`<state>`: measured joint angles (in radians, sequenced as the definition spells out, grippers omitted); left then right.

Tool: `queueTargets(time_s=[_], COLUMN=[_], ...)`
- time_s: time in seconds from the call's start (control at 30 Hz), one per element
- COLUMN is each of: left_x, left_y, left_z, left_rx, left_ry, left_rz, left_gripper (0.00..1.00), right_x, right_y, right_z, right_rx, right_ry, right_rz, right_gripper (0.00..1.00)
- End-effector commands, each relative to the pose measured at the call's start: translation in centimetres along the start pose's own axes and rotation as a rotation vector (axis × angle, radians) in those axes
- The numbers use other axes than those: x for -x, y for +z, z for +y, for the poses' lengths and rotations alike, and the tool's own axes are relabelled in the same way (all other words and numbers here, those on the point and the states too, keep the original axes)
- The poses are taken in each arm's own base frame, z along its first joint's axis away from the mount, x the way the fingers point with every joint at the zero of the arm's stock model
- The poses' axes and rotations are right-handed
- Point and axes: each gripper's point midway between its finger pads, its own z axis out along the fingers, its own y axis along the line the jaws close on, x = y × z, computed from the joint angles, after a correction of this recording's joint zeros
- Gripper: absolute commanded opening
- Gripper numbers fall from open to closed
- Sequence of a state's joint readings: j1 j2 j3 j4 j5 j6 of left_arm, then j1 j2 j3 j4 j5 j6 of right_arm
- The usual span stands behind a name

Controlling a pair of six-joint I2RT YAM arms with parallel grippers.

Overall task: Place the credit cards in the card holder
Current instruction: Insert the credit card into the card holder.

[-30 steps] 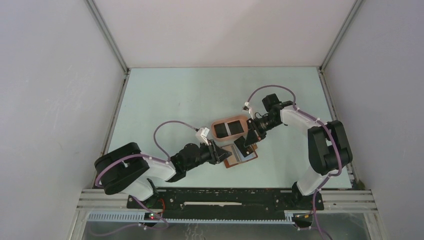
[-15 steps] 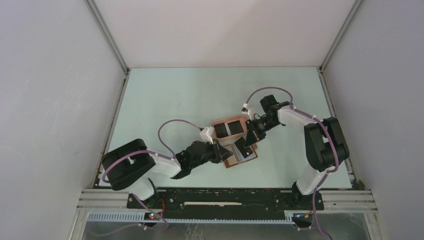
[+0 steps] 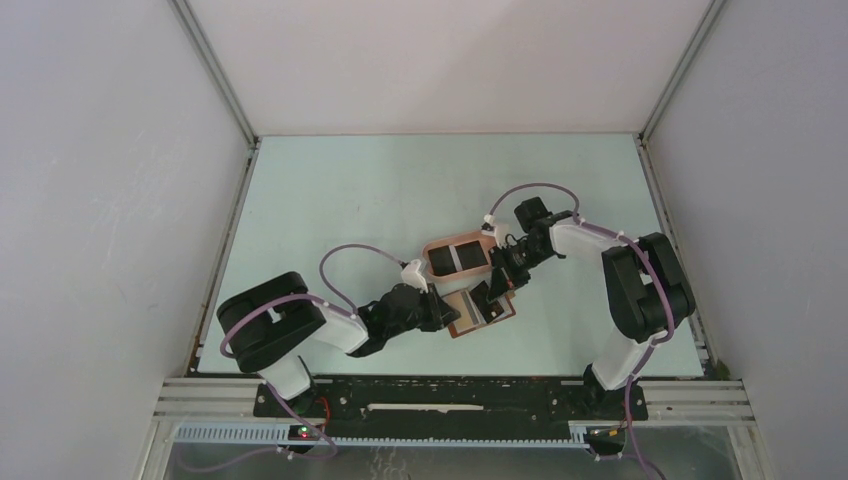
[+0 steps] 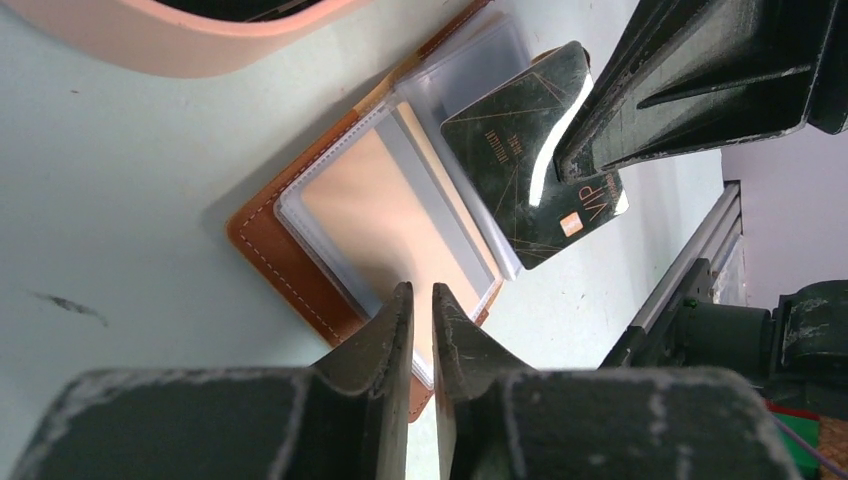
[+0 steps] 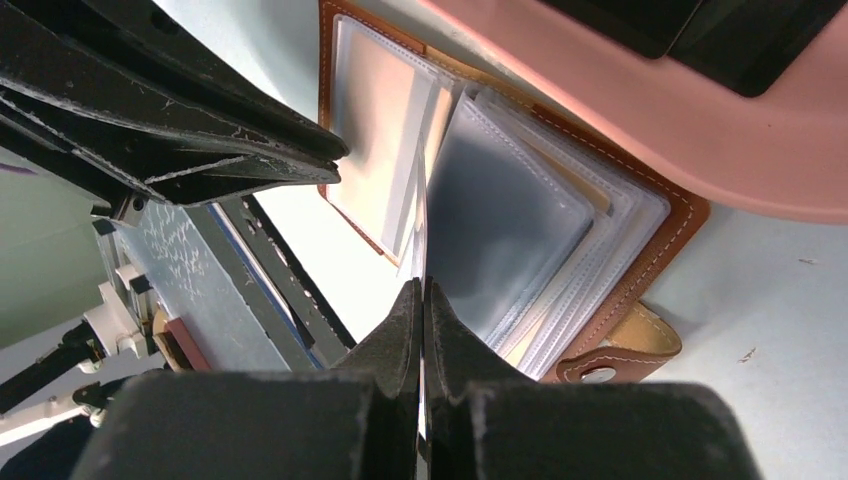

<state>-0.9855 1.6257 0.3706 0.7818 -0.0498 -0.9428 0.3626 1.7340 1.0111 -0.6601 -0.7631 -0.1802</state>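
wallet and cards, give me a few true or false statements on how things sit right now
1. The wallet lies open, with its clear sleeves showing. True.
2. The pink tray has nothing in it. False: two black cards lie side by side inside it.
3. The right hand is pinching a black VIP card over the wallet. True.
4. The snap tab is buttoned down and holds the wallet closed. False: it hangs loose off the wallet's edge and is fastened to nothing.
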Motion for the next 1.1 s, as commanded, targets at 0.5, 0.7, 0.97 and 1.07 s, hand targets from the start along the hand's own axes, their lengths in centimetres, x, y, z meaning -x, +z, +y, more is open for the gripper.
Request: queueTargets(time_s=[0.5,0.7,0.97,1.07], left_x=[-0.3,-0.4,-0.3,-0.3], left_y=[0.4,0.4,0.5,0.5], left_z=[0.0,-0.1,-0.2,-0.1], left_rx=[0.018,0.017,0.014,0.016], left_ry=[-0.033,-0.036,-0.036,-0.035], left_rz=[0.01,0.014,0.011,0.013], left_gripper=[0.14,0.14,0.14,0.14], right_x=[1.7,2.1,1.1,1.1], right_y=[-1.4,-1.7,0.5,0.4], right_z=[2.6,3.2,1.4,0.5], right_rx=[0.115,0.143,0.068,0.022], right_ry=[0.034,0.032,0.085,0.094], right_rz=[-0.102,-0.138,-0.069,-0.071], right_gripper=[0.0,0.0,0.0,0.0])
